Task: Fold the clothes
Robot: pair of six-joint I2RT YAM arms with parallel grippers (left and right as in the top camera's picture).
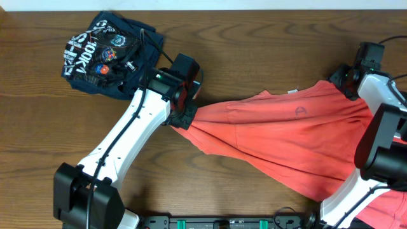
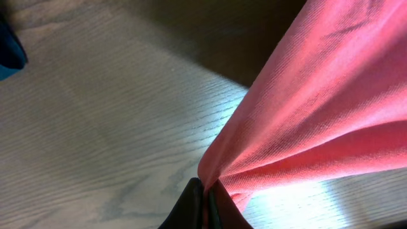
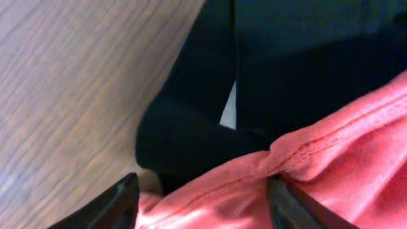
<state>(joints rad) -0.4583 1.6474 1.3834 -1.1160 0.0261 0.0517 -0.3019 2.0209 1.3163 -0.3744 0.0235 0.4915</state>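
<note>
A wooden table (image 1: 254,38) carries everything. At its far left corner a navy garment (image 1: 105,54) with white print and small coloured patches lies crumpled, and the black cable of the left arm (image 1: 127,140) drapes over its near edge, so that arm's wrist sits just beside it. The coral-red T-shirt (image 1: 286,133) is in the right half of the table, pulled out in a long wedge between the two arms, with its wide end running under the right arm (image 1: 375,146), which hides part of it. The left gripper (image 2: 206,203) is pinched tight on the narrow end of the shirt, the cloth fanning out from its closed tips in taut folds above the wood. The right gripper (image 3: 203,197) stands partly open, its two fingers apart with the stitched hem of the coral shirt bunched between them; whether they press the cloth cannot be told. Right behind that hem a black garment (image 3: 286,63) lies in a heap, touching the coral cloth and crowding the space around the fingers. A dark base rail (image 1: 216,222) runs along the near edge. Counted: three garments, one coral, one navy, one black; two arms, two grippers.
</note>
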